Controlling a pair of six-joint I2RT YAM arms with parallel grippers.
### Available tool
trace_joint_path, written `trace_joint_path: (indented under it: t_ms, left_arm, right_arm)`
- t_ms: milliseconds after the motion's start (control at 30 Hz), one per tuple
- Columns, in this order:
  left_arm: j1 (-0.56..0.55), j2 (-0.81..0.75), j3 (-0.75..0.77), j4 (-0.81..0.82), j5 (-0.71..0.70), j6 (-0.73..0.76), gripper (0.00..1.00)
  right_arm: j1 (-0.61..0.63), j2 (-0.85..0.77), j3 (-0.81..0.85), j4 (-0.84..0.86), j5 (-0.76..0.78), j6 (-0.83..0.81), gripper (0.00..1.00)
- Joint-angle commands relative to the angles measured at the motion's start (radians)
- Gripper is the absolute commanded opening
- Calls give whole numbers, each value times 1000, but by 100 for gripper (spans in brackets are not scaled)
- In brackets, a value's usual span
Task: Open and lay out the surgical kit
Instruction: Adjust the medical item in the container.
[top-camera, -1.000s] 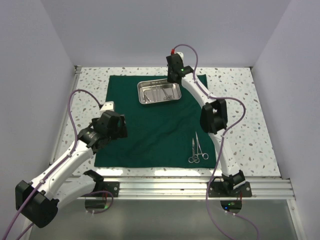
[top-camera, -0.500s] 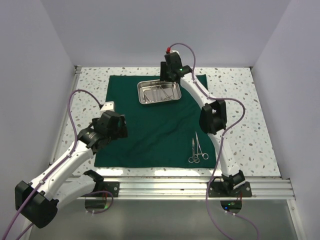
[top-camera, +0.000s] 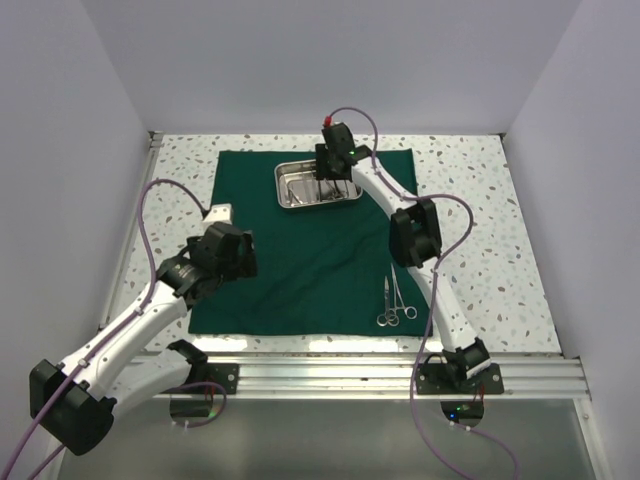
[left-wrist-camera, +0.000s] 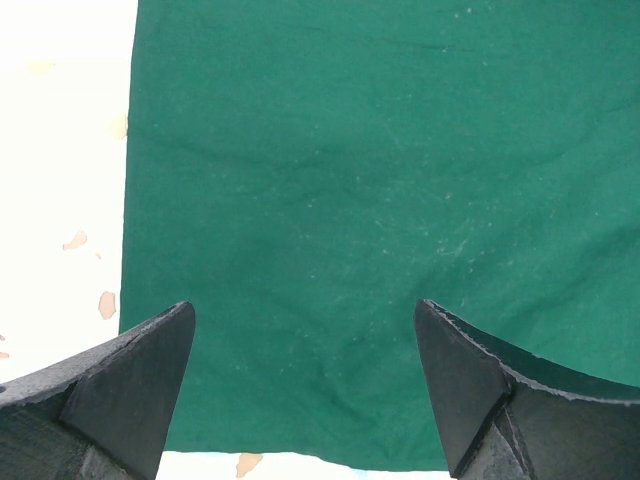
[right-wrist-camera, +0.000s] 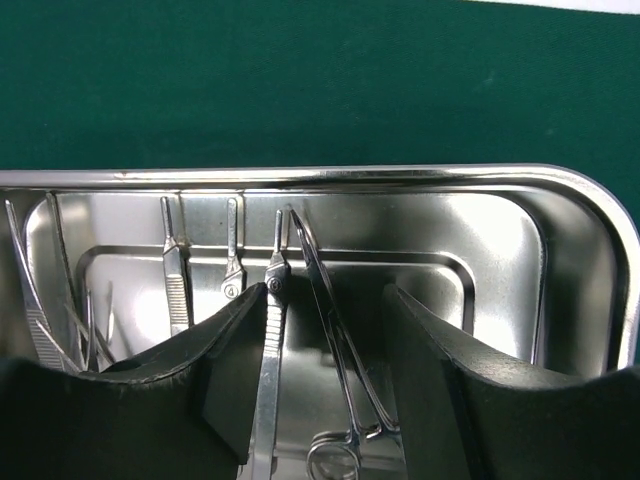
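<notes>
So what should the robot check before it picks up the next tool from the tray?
1. Cloth spread flat: ok.
2. Right gripper over the tray with its jaws apart: ok.
3. Only one tool in the gap: not ok. Two thin tools lie between its fingers, so it might grab both.
4. Left gripper out of the way: ok. It is open, holds nothing and hangs over the cloth's left edge, far from the tray.
5. Room to lay the next tool down: ok. There is bare cloth beside the clamps already set out.
</notes>
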Motion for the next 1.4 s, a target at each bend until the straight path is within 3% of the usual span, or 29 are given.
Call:
trace_joint_path:
  t_ms: [0,233,467,667,1233,1367]
  left_arm:
    - [-10,0,25,18,-22,-9,95]
    - [-14,-6,27,2,-42,-22,95]
    - [-19,6,31,-7,-50,-27,95]
    - [-36,14,28,-7,-65,-33,95]
    - [-53,32,31,-15,-82,-44,94]
    - [-60,39,33,-18,-88,-49,94]
  right_arm:
    - [7,40,54,10,-5,-34,54]
    - [36,88,88,29,61,-139,54]
    - [58,126,91,37,228,-298,50]
    - [-21,86,61,35,137,-156,43]
    - [-74,8,7,38,28,-80,45]
    - [-74,2,-34,52,15,-68,40]
